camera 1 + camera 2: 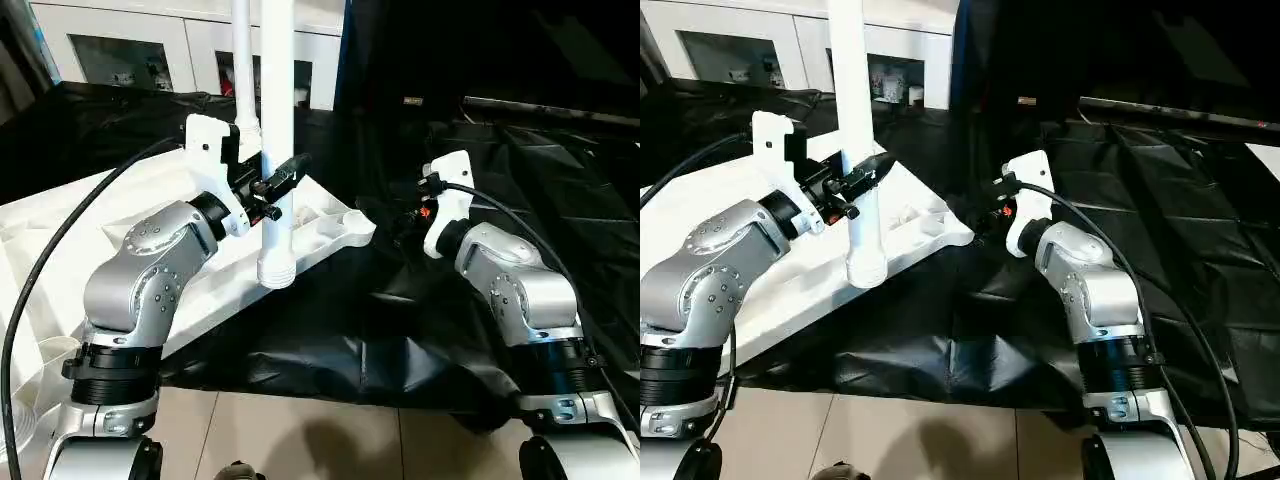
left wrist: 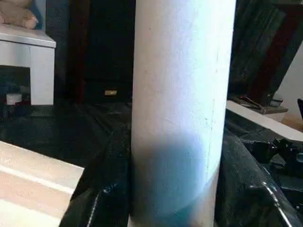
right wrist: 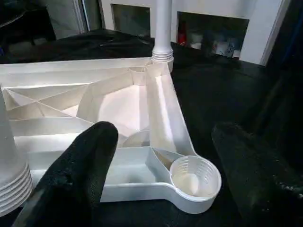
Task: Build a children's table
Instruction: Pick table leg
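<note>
Over the black sheet (image 1: 330, 330), we are clamping our left hand (image 1: 272, 190) on a leg (image 1: 277, 150) upright, aiming for the top's (image 3: 118, 109) empty socket (image 3: 195, 177), right hand (image 3: 165, 175) waiting apart.

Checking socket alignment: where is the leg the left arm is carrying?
In the left eye view, the leg stands upright in the left claw, its ribbed end over the tabletop edge, short of the empty corner socket.

A home-like room: beyond the left gripper (image 1: 285, 180) stands a white cabinet (image 1: 180, 45) with glass doors, a tiled floor (image 1: 300, 435) below, black sheeting (image 1: 420, 320) spread around.
</note>
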You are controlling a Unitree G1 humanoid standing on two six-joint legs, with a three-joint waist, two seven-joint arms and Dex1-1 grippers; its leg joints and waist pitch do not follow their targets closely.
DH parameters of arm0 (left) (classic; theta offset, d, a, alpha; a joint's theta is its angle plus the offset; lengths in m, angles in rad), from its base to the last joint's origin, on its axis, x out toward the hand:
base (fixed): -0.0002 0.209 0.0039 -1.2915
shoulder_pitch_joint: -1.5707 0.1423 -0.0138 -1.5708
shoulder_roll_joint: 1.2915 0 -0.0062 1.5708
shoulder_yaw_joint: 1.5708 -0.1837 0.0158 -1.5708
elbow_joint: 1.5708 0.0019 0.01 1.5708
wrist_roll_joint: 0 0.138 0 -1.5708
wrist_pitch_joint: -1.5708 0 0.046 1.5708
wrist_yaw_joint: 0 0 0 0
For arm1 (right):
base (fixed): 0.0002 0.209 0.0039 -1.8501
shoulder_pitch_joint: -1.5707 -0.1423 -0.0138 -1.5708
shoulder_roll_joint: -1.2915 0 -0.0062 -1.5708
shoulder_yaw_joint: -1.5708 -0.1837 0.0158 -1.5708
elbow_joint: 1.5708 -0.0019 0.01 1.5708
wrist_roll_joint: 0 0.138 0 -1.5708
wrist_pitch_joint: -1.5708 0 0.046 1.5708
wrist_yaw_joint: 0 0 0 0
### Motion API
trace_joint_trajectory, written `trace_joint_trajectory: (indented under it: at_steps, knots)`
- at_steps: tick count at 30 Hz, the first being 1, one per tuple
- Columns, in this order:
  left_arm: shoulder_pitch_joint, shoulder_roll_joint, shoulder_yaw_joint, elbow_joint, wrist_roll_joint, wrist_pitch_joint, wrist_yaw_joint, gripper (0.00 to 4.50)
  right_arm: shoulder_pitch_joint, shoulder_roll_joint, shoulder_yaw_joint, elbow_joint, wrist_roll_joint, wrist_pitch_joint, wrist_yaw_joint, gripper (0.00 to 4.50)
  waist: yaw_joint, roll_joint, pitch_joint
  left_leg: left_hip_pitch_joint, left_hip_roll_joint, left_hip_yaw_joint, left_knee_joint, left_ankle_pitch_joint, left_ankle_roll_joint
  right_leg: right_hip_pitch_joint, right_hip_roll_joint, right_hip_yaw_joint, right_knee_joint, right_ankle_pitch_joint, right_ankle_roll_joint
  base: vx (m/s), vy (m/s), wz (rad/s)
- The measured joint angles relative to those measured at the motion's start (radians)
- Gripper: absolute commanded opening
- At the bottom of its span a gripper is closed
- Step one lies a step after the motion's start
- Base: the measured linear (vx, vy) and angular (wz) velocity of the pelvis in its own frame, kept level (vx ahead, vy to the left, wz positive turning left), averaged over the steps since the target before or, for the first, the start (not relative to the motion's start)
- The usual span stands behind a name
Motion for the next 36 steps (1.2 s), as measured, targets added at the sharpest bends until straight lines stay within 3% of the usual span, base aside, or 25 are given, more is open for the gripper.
trace_joint_trajectory:
  at_steps: [36]
  knots:
    - [0.000,0.000,0.000,0.000,0.000,0.000,0.000,1.88,0.000,0.000,0.000,0.000,0.000,0.000,0.000,3.61,0.000,0.000,0.000,0.000,0.000,0.000,0.000,0.000,0.000,0.000,0.000,0.000,0.000,0.000,0.000,0.000,0.000,0.00]
